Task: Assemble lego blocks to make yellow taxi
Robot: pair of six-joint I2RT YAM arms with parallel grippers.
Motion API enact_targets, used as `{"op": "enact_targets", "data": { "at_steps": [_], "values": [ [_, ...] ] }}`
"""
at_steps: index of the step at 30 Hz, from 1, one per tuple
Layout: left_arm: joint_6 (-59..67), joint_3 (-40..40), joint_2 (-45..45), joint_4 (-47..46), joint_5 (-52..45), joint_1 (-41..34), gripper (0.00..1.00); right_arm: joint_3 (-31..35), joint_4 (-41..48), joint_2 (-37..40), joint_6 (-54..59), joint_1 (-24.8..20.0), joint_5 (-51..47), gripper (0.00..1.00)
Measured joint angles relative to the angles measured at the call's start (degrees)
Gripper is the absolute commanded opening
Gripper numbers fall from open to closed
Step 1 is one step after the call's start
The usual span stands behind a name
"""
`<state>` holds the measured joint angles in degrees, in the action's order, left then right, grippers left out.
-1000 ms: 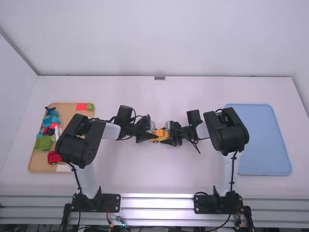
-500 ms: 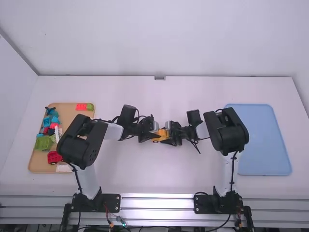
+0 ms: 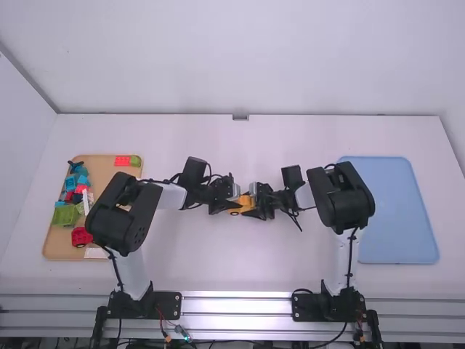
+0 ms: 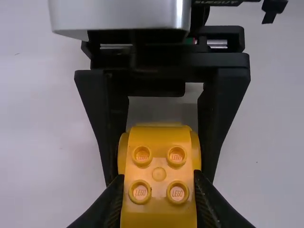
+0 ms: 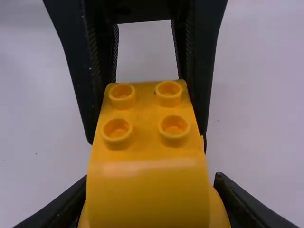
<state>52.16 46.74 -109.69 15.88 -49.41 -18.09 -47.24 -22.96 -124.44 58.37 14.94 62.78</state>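
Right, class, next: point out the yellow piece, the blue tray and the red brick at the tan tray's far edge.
Yellow piece (image 4: 159,174): left wrist view, round mark among its studs.
Blue tray (image 3: 398,214): high view, its flat inside.
Red brick (image 3: 122,161): high view, middle of its top.

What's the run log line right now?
left gripper: shut on yellow car; right gripper: shut on same car; bricks: in tan tray
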Motion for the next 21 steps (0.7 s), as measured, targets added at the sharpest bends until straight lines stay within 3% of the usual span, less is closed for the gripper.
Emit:
{"op": "enact_targets", "data": {
  "at_steps": [10,21],
  "values": [
    [-2.2,0.2,-0.5,2.2,2.5,-1.4,0.01,0.0,0.0,0.0,0.1,-1.1,0.0,0.54],
    [0.7,7.6,-0.5,-13.6,7.1,-3.0,0.02,0.0,0.0,0.0,-0.1,-1.1,0.0,0.54]
  ]
}}
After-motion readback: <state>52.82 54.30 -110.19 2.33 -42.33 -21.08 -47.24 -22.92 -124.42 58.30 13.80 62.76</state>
